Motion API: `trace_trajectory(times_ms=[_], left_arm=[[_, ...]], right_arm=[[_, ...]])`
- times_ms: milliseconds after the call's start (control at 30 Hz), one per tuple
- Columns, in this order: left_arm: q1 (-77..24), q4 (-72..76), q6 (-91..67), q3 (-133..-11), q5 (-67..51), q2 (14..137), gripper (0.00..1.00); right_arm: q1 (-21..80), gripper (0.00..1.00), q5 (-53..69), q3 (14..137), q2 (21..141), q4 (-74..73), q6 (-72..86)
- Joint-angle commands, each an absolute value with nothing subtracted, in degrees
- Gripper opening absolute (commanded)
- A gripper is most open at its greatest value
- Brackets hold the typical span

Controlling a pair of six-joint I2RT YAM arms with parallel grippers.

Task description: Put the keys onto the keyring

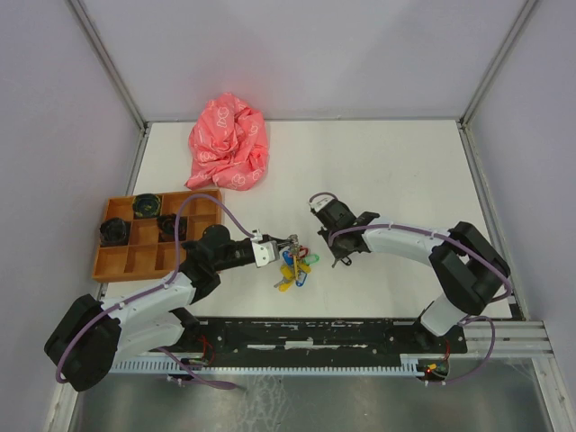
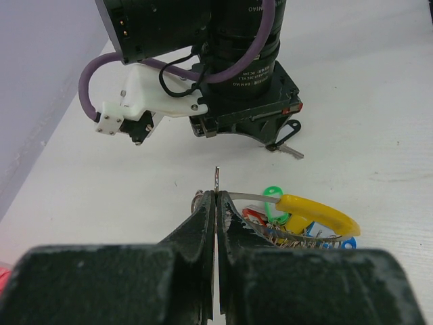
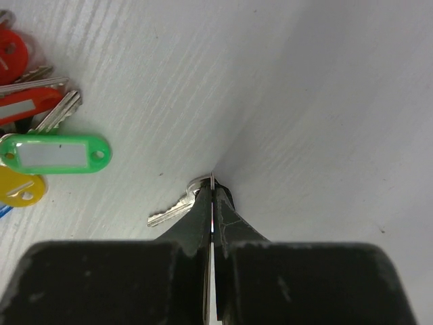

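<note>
My left gripper (image 1: 286,243) (image 2: 216,194) is shut on the thin metal keyring (image 2: 216,177), whose edge sticks up between the fingertips. A bunch of coloured tags (image 1: 295,266) hangs from it onto the table: green (image 2: 272,196), yellow (image 2: 316,214), red (image 2: 254,217). My right gripper (image 1: 344,258) (image 3: 213,187), just right of the bunch, is shut on the black-headed key (image 2: 287,137). Its silver blade (image 3: 170,210) pokes out left of the fingertips, low over the table. A red head (image 3: 10,51) lies in the bunch; whether it is the red key I cannot tell.
An orange compartment tray (image 1: 115,263) with black round parts sits at the left, beside my left arm. A crumpled pink cloth (image 1: 228,142) lies at the back. White walls close the table at both sides and the back.
</note>
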State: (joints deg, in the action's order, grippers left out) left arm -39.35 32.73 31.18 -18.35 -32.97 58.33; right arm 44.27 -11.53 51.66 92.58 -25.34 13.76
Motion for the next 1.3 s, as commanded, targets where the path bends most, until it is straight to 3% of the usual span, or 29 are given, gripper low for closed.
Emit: trace_trajectory(times_ms=[0,633,833,1267], left_arm=[[-39.5,35.9,32.2,-19.3,-33.7,57.6,0.03],[-39.5,36.0,32.6,-20.2,-37.6,58.8,0.03],[-39.4,36.0,31.9,-20.7,-39.7,59.1,0.03],[-39.5,35.3,32.0,-21.0,-40.6,59.5,0.03]], right_arm=[[44.0,0.00,-6.8,52.8,87.1,-23.2,7.7],[46.1,0.01,17.9,44.0,62.0,-16.9,-33.6],[47.1,0.01,20.5,44.4,61.7,-17.2,-43.3],[50.2,0.01,19.4,42.7,63.1,-9.0,-48.5]])
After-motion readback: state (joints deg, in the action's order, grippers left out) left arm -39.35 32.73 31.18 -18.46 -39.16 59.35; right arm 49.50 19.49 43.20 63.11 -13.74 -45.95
